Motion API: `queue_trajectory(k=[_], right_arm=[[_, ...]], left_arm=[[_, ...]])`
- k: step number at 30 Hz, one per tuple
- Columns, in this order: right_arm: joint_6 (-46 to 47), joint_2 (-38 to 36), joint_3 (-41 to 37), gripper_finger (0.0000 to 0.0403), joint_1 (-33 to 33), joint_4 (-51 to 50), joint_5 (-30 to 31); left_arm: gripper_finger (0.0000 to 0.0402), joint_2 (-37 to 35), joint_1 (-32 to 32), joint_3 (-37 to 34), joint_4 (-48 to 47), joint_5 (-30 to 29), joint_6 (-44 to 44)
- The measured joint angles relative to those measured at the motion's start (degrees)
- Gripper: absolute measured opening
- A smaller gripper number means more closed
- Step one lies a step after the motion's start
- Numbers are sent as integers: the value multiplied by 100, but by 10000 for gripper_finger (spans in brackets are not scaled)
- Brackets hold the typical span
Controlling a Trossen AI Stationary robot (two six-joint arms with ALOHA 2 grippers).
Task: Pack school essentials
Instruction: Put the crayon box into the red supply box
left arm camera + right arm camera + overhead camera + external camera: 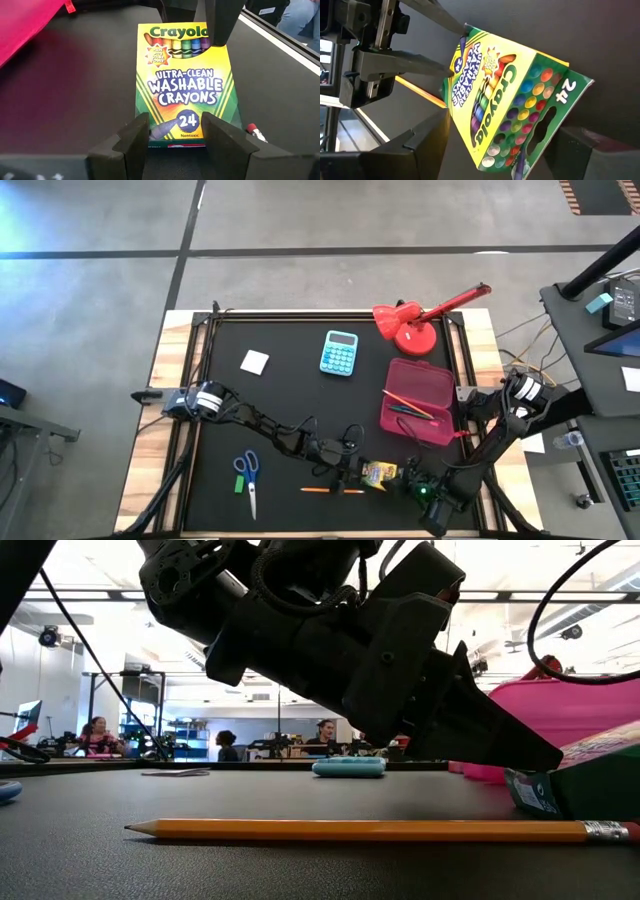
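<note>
The yellow-green crayon box (378, 473) sits near the table's near edge between both grippers. My left gripper (355, 472) is shut on its bottom end, and my right gripper (408, 480) is open around its top end. An orange pencil lies flat just nearer than the box. The blue-handled scissors (249, 480) and the tiny green block (238, 483) lie at near left. The white square (255, 361) lies at far left. An orange pencil and a blue pen (410, 405) rest on the pink case (418, 400). My left gripper (175, 130) pinches the crayon box's bottom end (175, 137) between its two fingers, one on each narrow side, slanting down from the table's left along the box. My right gripper (500, 145) is around the box's top end (540, 100) from the table's right. One finger (220, 20) stands off the printed front face; the other stands at the back, where the box hides any touch. The box is tilted, its top end raised.
The light blue calculator (340, 352) lies at far middle. The red desk lamp (415, 328) stands at far right, behind the pink case. People sit in the room beyond the table (225, 745). Bare black mat lies in the table's middle.
</note>
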Motion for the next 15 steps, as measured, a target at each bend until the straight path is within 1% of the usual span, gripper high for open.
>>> queue_trajectory(k=[15], right_arm=[[101, 0, 0, 269, 0, 10, 0]], left_arm=[[166, 0, 0, 20, 13, 0, -1]])
